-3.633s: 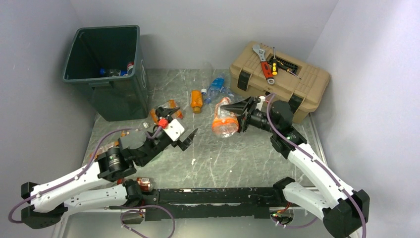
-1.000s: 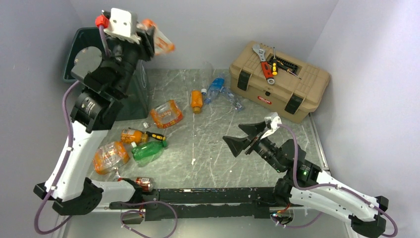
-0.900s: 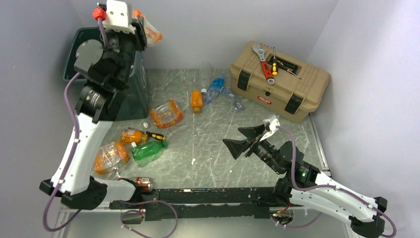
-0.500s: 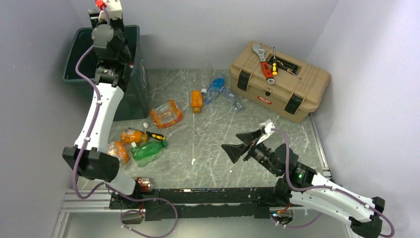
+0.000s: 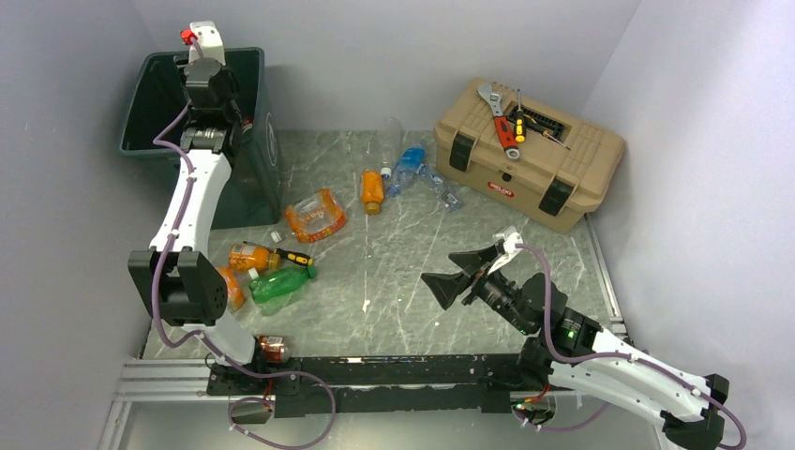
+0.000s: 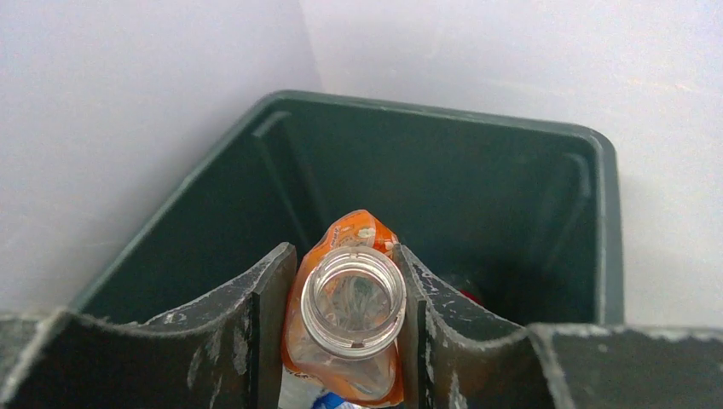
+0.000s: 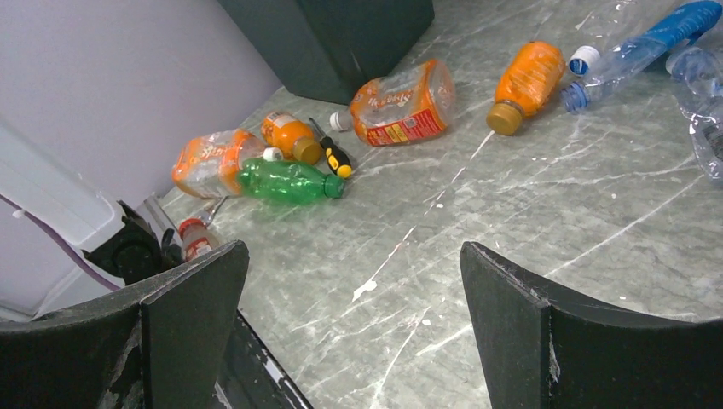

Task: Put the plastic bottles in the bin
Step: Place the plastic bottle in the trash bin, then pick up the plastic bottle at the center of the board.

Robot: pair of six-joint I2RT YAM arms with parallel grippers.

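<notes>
The left fingers [image 6: 264,298] are closed partway on a crushed clear bottle [image 6: 354,294] with an orange label, pinching it by the sides just below its uncapped neck. The open mouth faces the wrist camera. This bottle hangs over the open top of the bin [image 6: 477,196], inside the line of the rim, and the dark inner walls drop away beneath it. The left arm reaches up tall from its base to the bin, which stands at the far left corner of the worktop [image 7: 511,213].

The right fingers [image 7: 192,315] are spread wide with nothing between them. They hover above the worktop on the near right and point towards the loose bottles.

Near the left edge lie a green bottle [image 7: 286,181], a crumpled orange-labelled one [image 7: 213,162] and a small orange one [image 7: 288,136], bunched close together, with a black and yellow screwdriver [image 7: 334,158] touching the green bottle's cap end. Further out lies a flattened bottle with a red and orange label [image 7: 402,102]. Beyond it are an orange bottle with a tan cap [image 7: 527,81] and a blue-labelled clear one [image 7: 639,43], close beside each other.

A tan toolbox [image 5: 530,155] sits at the far right with a wrench [image 5: 497,112] on its lid.
</notes>
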